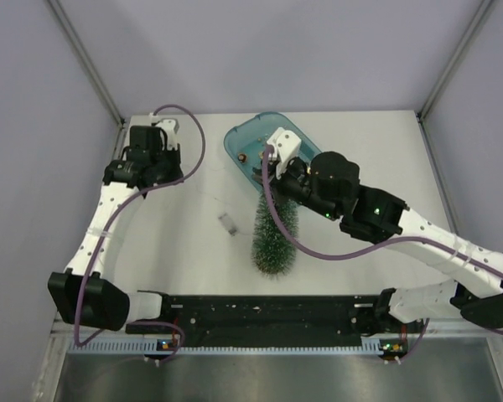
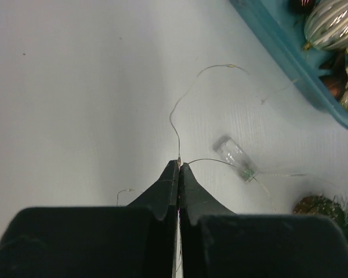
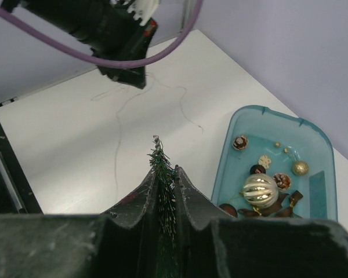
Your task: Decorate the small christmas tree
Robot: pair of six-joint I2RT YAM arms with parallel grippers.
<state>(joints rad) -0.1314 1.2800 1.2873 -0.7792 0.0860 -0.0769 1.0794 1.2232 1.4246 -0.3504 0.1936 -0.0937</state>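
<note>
1 small christmas tree [image 1: 275, 239] sits on the table [image 1: 184, 251] just beside the teal tray [image 1: 235, 146]. Right gripper [image 3: 165, 171] clenched on the treetop, fingers [image 3: 188, 191] nearly together. Left gripper [image 2: 178, 166] pinched fully closed on thin wire [image 2: 173, 116].

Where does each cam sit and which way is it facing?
Top external: above and behind the bases, looking down on the table; both arms show.
Left wrist: looks along the left gripper, shut on a thin wire, across the table.
Right wrist: looks along the right gripper, shut on the small christmas tree; left arm beyond.
Shared: both wrist views catch the teal tray.
</note>
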